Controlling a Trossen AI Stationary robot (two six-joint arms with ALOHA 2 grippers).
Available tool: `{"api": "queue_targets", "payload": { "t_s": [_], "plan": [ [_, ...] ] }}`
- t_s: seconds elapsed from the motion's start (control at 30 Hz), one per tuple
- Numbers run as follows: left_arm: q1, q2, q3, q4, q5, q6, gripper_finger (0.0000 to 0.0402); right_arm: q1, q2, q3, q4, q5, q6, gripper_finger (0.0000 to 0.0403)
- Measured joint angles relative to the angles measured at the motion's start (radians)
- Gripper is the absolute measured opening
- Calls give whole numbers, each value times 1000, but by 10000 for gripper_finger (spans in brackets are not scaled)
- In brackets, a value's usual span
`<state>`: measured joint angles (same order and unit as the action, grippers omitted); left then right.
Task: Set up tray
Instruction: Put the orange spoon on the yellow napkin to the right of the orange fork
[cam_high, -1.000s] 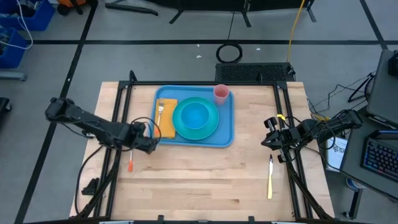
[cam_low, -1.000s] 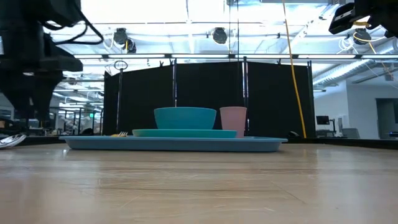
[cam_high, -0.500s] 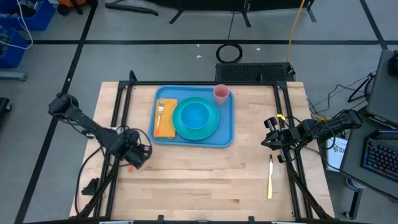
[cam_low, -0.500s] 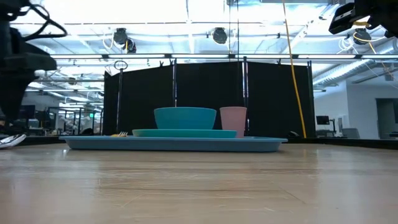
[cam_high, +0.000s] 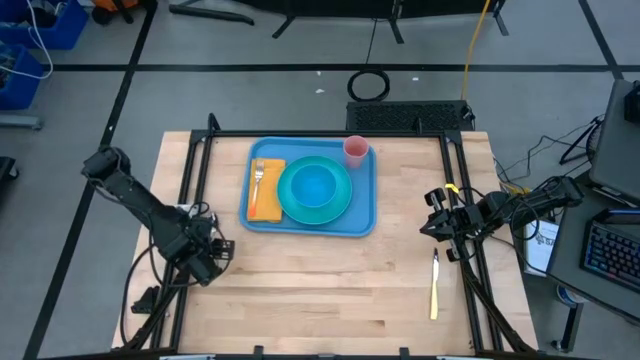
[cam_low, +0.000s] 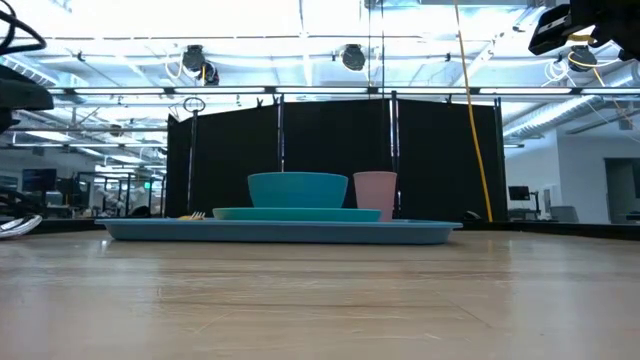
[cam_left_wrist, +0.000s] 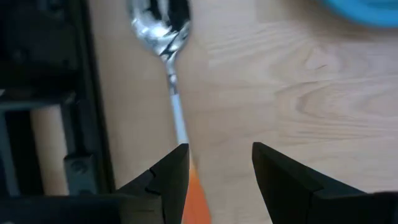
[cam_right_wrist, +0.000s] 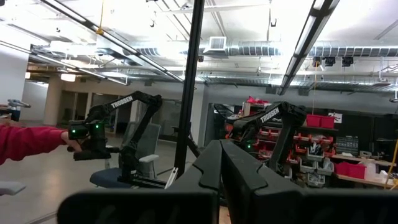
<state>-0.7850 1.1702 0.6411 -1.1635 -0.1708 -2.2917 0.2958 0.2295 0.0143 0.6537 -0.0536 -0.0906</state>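
The light-blue tray (cam_high: 366, 216) lies at the table's far middle. It carries a teal plate (cam_high: 340, 205) with a teal bowl (cam_high: 314, 186), a pink cup (cam_high: 355, 150) and an orange napkin (cam_high: 270, 203) with a fork (cam_high: 258, 178); in the low view the tray (cam_low: 280, 231) shows edge-on. My left gripper (cam_high: 205, 262) hangs over the table's near left, open and pointing down. In the left wrist view its fingers (cam_left_wrist: 219, 165) stand on either side of a spoon's orange handle (cam_left_wrist: 196, 200), and the silver spoon bowl (cam_left_wrist: 160, 25) lies farther off. My right gripper (cam_high: 432, 215) waits shut at the right edge.
A knife with a yellow handle (cam_high: 434, 292) lies on the table near the right edge. Black frame rails (cam_high: 190, 180) run along both sides of the table. The spoon's bowl (cam_low: 18, 226) shows at the low view's left edge. A person's red sleeve (cam_right_wrist: 28, 143) shows in the room beyond.
My left gripper has drawn back from the tray's left edge toward the table's near left and has come down over the spoon, which now lies hidden beneath it in the high view. The tray and its load have kept still.
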Motion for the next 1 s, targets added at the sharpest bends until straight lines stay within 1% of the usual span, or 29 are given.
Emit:
{"api": "queue_targets", "payload": {
  "t_s": [0.17,0.27,0.4,0.5,0.77,0.83,0.9,0.93,1.0],
  "plan": [
    [-58,0,-20,0,47,-98,179,0,0,0,0,0,0,4],
    [-88,0,-51,6,51,-146,179,0,0,0,0,0,0,4],
    [-97,1,-94,58,52,-149,179,0,0,0,0,0,0,4],
    [-96,1,-109,76,27,-150,179,0,0,0,0,0,0,4],
    [-86,0,-110,77,9,-162,179,0,0,0,0,0,0,4],
    [-70,0,-103,93,-46,-164,179,0,0,0,0,0,0,4],
    [-54,0,-102,103,-133,-121,179,0,0,0,0,0,0,4],
    [-43,1,-99,108,-137,-111,179,0,0,0,0,0,0,4],
    [-27,0,-110,97,-100,-114,179,0,0,0,1,0,0,4]
  ]
}}
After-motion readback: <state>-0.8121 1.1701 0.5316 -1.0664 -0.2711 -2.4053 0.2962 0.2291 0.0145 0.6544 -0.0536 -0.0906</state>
